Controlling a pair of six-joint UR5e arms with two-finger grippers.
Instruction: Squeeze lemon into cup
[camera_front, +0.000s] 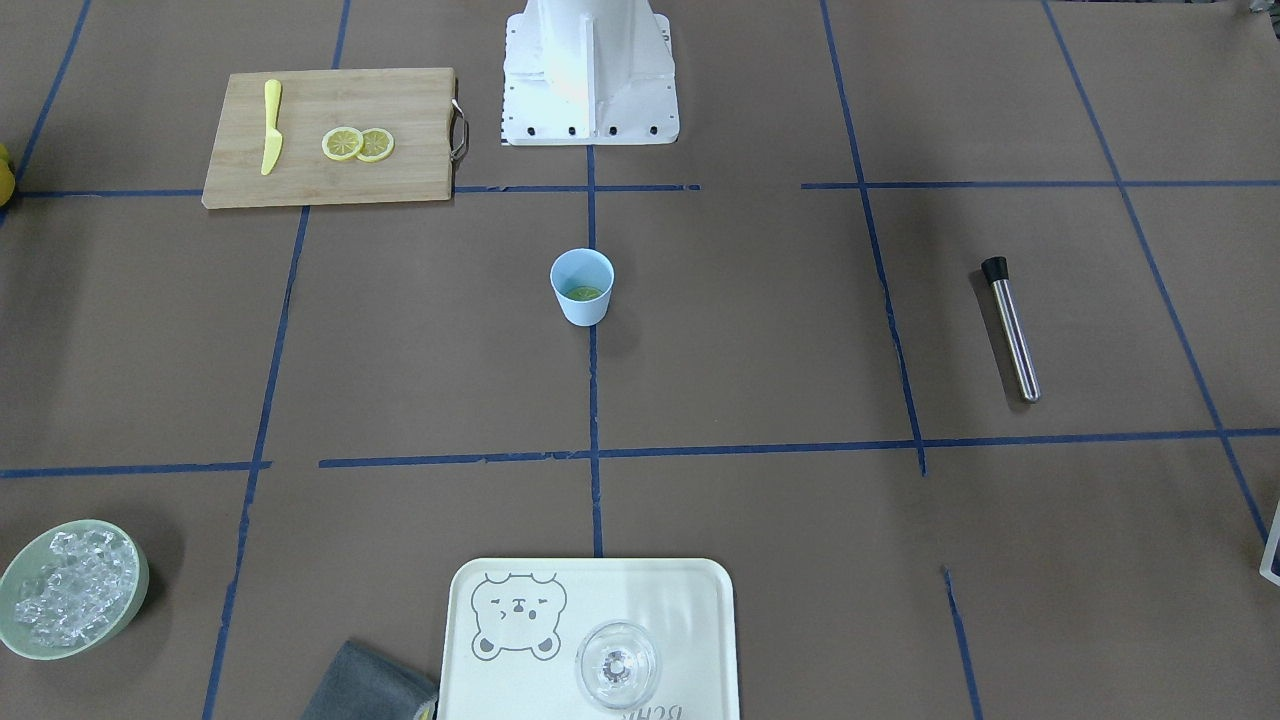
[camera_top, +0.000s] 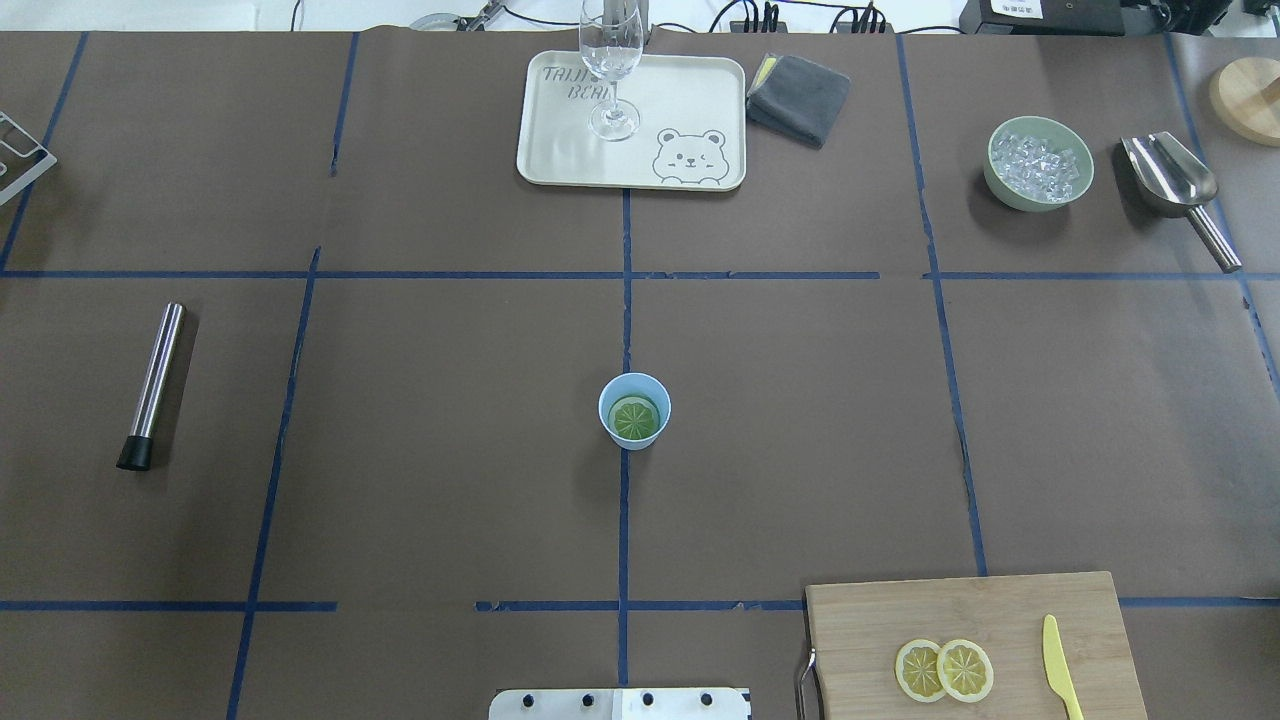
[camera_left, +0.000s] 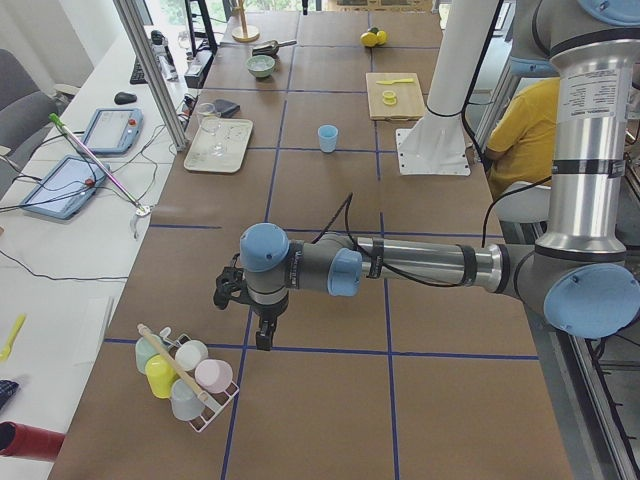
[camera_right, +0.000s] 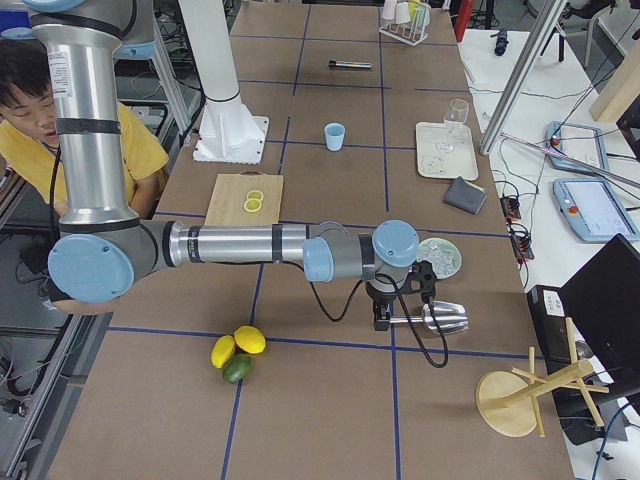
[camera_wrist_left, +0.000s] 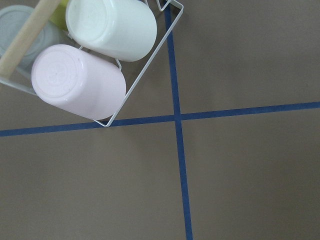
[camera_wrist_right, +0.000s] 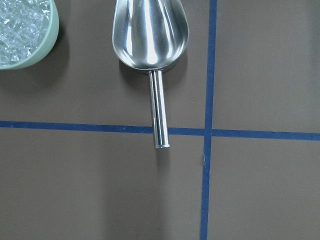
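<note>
Brown table gridded with blue tape, white side desk, grey chair

- Your counter is covered in matt brown paper.
- Your cup looks like smooth, matt plastic.
- Your cutting board is bare wood.
- Your scoop is mirror-polished metal.

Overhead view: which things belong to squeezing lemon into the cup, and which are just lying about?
Job: small pale blue plastic cup; yellow-green lemon piece inside it.
Lying about: two round lemon slices, yellow knife, wooden board, steel muddler, green bowl of ice, steel scoop, clear stemmed glass, cream tray.
</note>
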